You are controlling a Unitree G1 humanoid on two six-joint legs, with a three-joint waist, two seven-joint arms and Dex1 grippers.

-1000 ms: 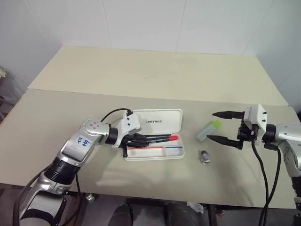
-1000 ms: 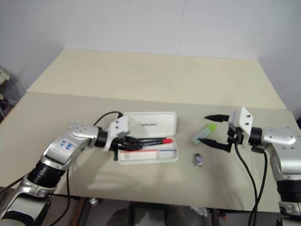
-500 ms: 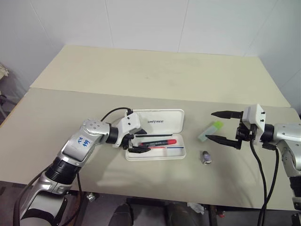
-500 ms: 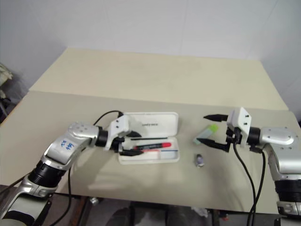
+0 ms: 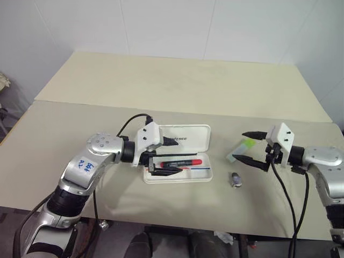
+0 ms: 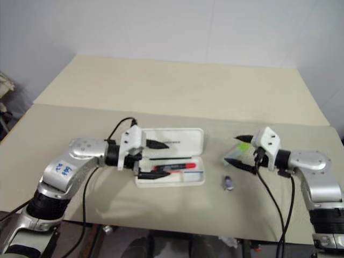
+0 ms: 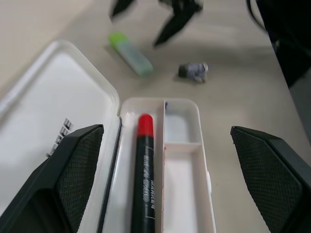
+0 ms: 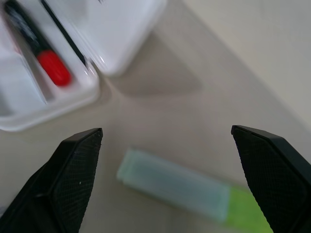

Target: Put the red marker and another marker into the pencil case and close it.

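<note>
Head views: the pencil case (image 5: 177, 153) lies open on the table (image 5: 80, 123), the red marker (image 5: 181, 161) laid inside it. The left gripper (image 5: 167, 156) is held over the case, jaws spread and empty. The green marker (image 5: 239, 149) lies to the right of the case, bracketed by the spread right gripper (image 5: 251, 148).

Left wrist view: a small grey object (image 7: 193, 71) is seen beyond the case.

Right wrist view: both fingers are best lowered evenly astride the marker's pale barrel before being closed.

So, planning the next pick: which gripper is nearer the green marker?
Right. The right gripper hangs open beside the green marker; the left gripper is open over the pencil case.
</note>
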